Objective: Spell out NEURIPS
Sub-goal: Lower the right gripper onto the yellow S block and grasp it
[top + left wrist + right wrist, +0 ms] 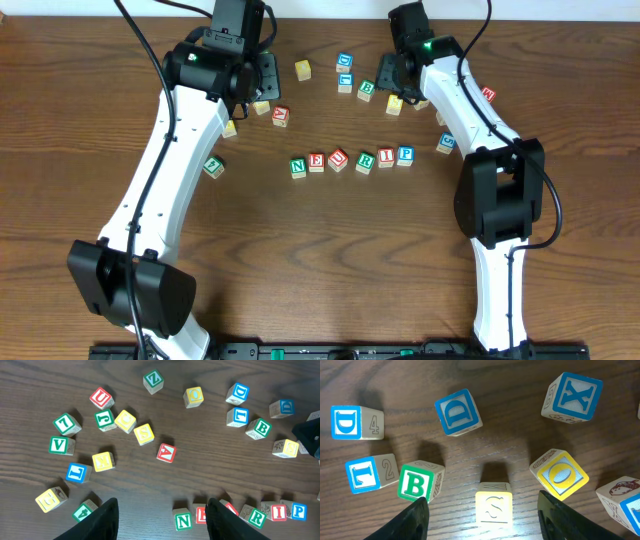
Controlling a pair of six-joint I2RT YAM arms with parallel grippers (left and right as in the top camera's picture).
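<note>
Overhead view: we find six cubes set in one line at mid-table, reading in order N cube, E cube, U cube, R cube, I cube and P cube, each just beside its neighbour. The yellow S cube lies apart from this line, behind its I–P end and close to the right arm.

Left wrist view: we see the left gripper released, its fingers spread and grasping nothing, well above the table. The N, R, I and P cubes show along the lower edge.

Right wrist view: we see the right gripper released. The yellow S cube rests on the table between its fingers, touching neither. A green B cube lies to one side, a yellow O cube to the other.
</note>
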